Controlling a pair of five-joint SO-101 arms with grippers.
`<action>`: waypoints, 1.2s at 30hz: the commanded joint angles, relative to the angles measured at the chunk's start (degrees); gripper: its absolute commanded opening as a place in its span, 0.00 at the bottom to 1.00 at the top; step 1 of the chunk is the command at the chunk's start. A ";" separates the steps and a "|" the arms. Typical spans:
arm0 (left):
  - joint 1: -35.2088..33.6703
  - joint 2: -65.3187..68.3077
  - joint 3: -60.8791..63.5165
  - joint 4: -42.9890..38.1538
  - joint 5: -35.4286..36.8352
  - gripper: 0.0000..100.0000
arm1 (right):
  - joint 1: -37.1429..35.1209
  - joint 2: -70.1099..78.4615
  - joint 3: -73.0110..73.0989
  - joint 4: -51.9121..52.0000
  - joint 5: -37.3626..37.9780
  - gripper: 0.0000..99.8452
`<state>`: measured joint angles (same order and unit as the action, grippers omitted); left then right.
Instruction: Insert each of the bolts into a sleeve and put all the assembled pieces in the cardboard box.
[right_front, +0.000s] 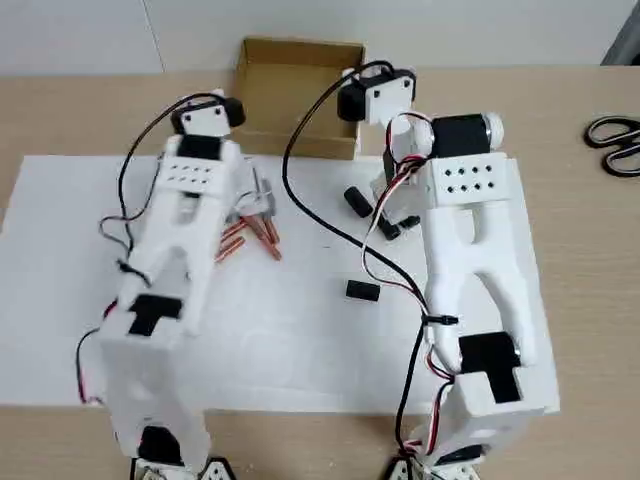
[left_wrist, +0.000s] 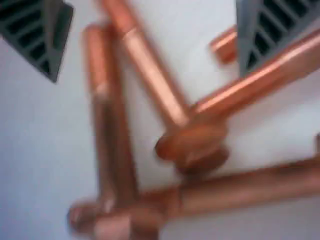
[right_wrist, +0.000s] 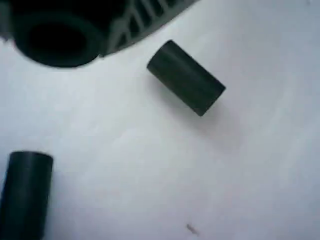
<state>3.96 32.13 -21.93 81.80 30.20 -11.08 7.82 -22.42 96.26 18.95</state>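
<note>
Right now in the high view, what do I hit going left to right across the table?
In order: left arm's base → copper bolts → lone black sleeve → right arm's base → scissors.

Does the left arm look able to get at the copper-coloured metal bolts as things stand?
Likely yes: the left gripper hangs open right over the copper-coloured metal bolts, nothing in between.

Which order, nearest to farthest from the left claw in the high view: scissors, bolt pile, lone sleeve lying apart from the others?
1. Bolt pile: directly under the left claw.
2. Lone sleeve: off to the right, mid-scene.
3. Scissors: at the far right, clearly farthest.
</note>
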 joint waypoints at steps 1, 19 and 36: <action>1.49 4.75 -9.63 0.35 6.42 0.22 | 0.66 -4.70 0.70 0.40 -0.53 0.02; 2.11 24.88 -36.09 12.48 11.96 0.12 | 0.66 -4.97 0.70 0.31 -0.62 0.02; 5.89 27.34 -38.64 14.77 11.78 0.01 | 0.57 -5.14 0.70 0.31 -0.62 0.01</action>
<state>9.14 59.91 -59.12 93.41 41.71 -10.73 6.07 -21.71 96.26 18.95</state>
